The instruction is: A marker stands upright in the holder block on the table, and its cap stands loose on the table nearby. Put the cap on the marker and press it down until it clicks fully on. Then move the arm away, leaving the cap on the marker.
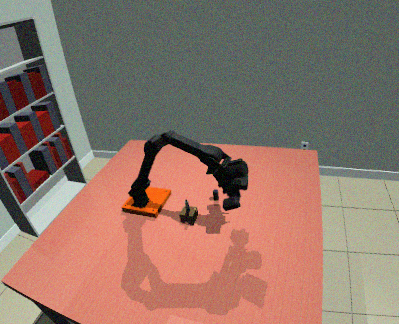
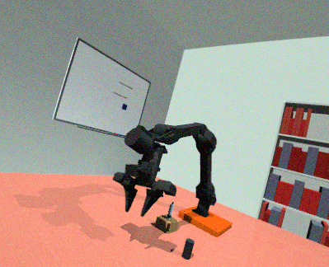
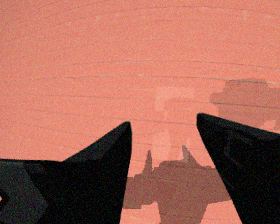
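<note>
- The hand [image 2: 140, 211] hangs above the salmon tabletop [image 2: 48, 239], its two dark fingers pointing down and standing about half apart with an open gap between them.
- Nothing sits between the fingers; in the wrist view only bare tabletop [image 3: 124, 63] and the hand's own shadow show through the gap.
- The fingertips [image 2: 129, 206] touch nothing in the exterior view; they end in the air above the tabletop, with their shadow lying on the surface below.
- The marker [image 2: 171, 209] stands upright in the tan holder block [image 2: 166, 224], its pale tip uppermost and uncovered.
- The holder block sits just beside the hand and between it and the orange base plate [image 2: 206, 221] to which the arm is fixed.
- The cap [image 2: 188, 248], a short dark cylinder, stands loose on the tabletop, apart from the holder block and apart from the hand.
- In the top view the cap [image 1: 215, 194] stands just beside the hand [image 1: 231, 202], with the holder block [image 1: 188, 214] and marker [image 1: 187, 204] a little further toward the base plate [image 1: 148, 201].
- At the lower edge of the wrist view, the hand's shadow shows between the fingers; neither the marker nor its block is seen there.
- The arm [image 2: 184, 136] rises from the base plate, bends over at the elbow and drops to the hand.
</note>
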